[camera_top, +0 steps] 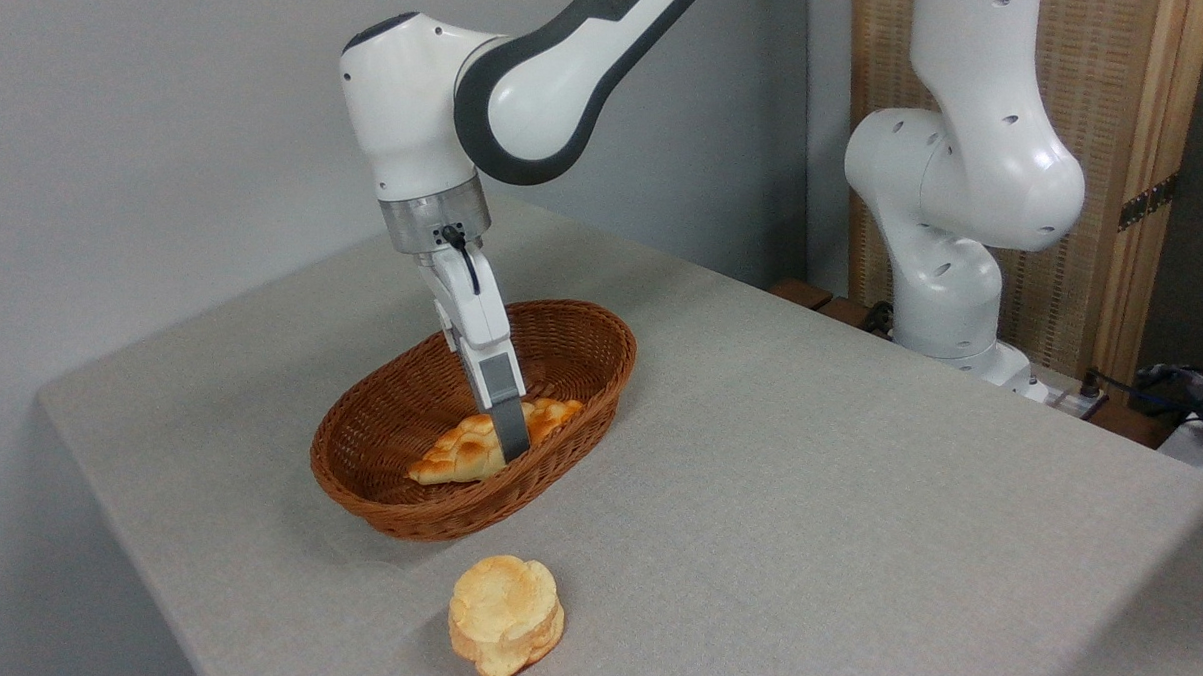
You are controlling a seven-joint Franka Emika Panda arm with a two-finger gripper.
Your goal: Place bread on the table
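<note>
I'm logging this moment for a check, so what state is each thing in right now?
Long bread: lying in the basket, not lifted.
Wicker basket: upright on the table, holding only that loaf.
Round bun: resting on the table, outside the basket, untouched.
Hand: lowered into the basket at the loaf; open or shut is unclear.
Table: covered in grey cloth.

The pincer [511, 443] reaches down into the wicker basket [603, 378], its visible finger against the long bread [455, 453]. A round bun [505, 616] lies on the table [817, 491] at the basket's six o'clock.
</note>
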